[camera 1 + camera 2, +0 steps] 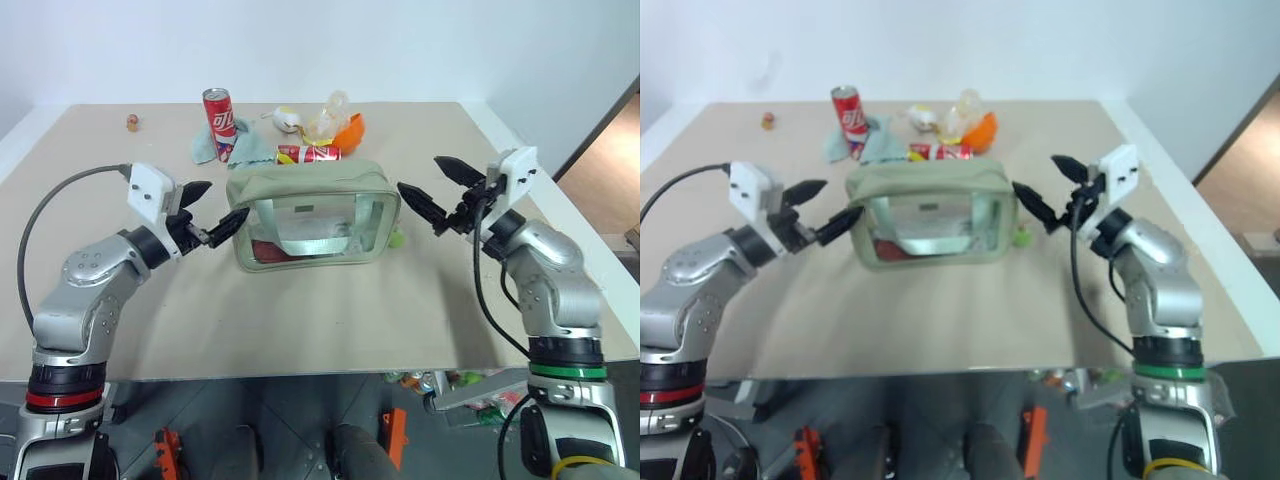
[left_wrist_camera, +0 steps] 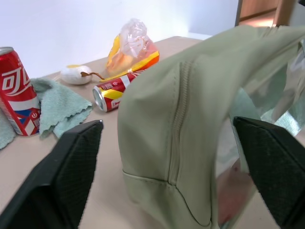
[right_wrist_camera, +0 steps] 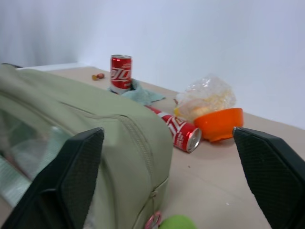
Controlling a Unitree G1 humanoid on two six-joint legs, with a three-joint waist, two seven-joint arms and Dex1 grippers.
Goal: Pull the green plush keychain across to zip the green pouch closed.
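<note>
The green pouch stands mid-table, its clear side panel facing me. Its zipper looks shut along the top and down both ends in the wrist views. The green plush keychain lies on the table at the pouch's right end, hanging from a pink ring. My left gripper is open just off the pouch's left end, holding nothing. My right gripper is open, raised beside the right end and above the keychain, apart from both.
Behind the pouch are an upright red can, a pale teal cloth, a can lying on its side, an orange bowl and a plastic bag. The table's front edge is near me.
</note>
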